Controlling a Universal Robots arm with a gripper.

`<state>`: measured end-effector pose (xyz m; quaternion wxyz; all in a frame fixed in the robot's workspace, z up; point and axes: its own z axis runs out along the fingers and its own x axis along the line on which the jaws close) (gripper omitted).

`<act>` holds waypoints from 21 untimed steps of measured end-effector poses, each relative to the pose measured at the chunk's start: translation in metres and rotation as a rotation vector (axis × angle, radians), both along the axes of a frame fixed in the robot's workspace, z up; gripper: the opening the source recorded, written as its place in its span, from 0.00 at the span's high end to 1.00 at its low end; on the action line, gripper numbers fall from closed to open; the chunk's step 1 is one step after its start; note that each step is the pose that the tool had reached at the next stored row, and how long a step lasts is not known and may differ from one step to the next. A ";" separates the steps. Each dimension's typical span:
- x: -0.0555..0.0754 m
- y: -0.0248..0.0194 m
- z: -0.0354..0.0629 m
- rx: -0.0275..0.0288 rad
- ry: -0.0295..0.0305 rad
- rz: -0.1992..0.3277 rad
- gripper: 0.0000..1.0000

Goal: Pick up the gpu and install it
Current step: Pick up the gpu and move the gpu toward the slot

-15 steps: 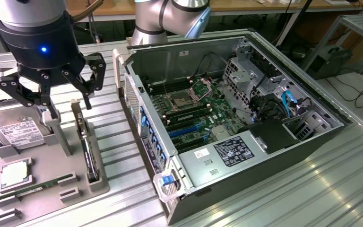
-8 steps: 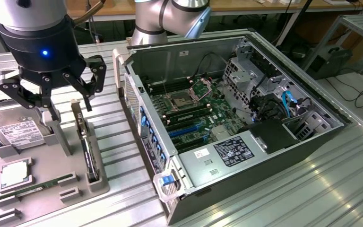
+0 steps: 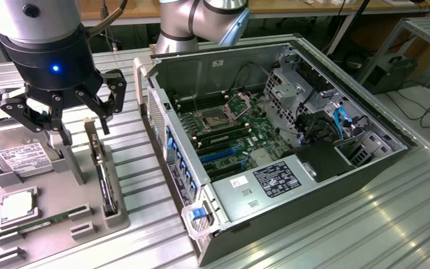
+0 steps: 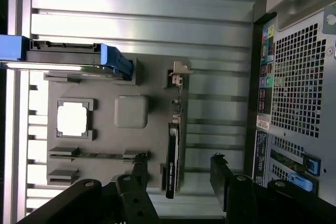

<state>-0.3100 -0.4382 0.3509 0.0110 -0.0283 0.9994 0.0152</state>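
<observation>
We see the gripper with its fingers spread wide, holding nothing, above the grey tray. The gpu stands on its edge in a tray slot. In the exterior view it is at 5 o'clock from the gripper and 9 o'clock from the open computer case.

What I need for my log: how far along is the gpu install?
Done: nothing; the gpu stands edgewise in the grey tray. In hand: the open claw hovers over it, empty. Left: grasp it, seat it in the open case.
</observation>
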 end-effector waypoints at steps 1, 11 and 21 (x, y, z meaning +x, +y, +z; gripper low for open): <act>0.000 0.0000 -0.0007 0.0000 0.0001 0.000 0.40; 0.000 -0.0002 -0.0074 0.0000 -0.0001 0.000 0.40; 0.000 -0.0092 -0.0380 0.0000 0.0000 -0.047 0.40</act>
